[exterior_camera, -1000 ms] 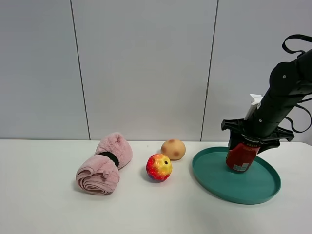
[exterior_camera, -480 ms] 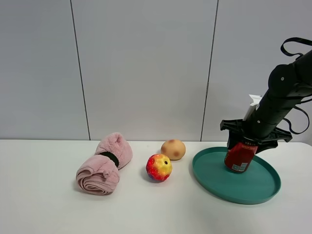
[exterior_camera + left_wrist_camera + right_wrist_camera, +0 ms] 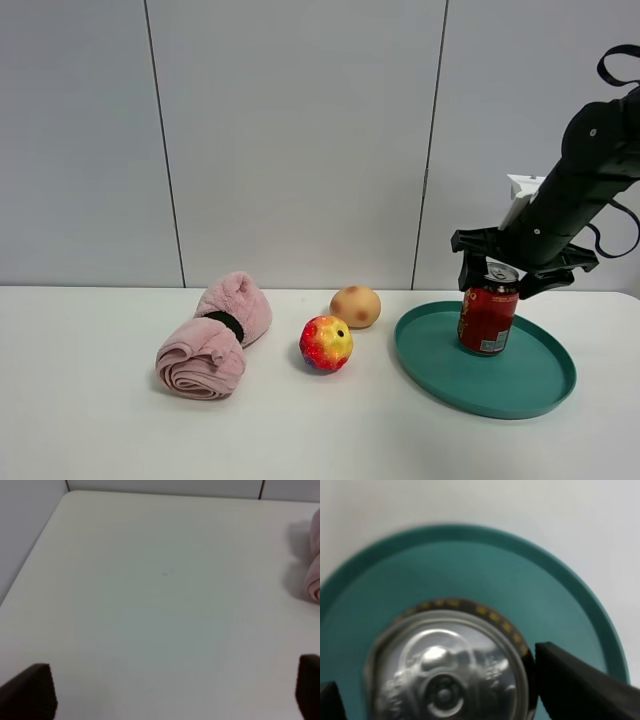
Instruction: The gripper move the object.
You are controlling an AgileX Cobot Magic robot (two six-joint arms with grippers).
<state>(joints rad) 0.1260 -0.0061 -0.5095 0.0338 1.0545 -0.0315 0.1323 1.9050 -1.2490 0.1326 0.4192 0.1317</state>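
The red can (image 3: 487, 320) with a silver top stands upright on the teal tray (image 3: 430, 365) at the right of the table. My right gripper (image 3: 503, 272) hovers at the can's top with a finger on each side, open, not clamping it. In the right wrist view the can's silver top (image 3: 445, 670) fills the middle, with the tray (image 3: 470, 565) beneath; one finger (image 3: 570, 685) sits close beside the rim and the other shows at the picture's edge, apart from the can. My left gripper (image 3: 170, 692) is open over bare table and does not show in the exterior view.
A rolled pink towel (image 3: 213, 335) lies at the left of the middle; its edge shows in the left wrist view (image 3: 314, 565). A red-yellow ball (image 3: 326, 343) and a peach-coloured fruit (image 3: 355, 306) lie between the towel and the tray. A grey wall stands behind the table.
The can was tilted in my right gripper; it now stands upright on the tray. The right gripper has let go and risen to the can's top.
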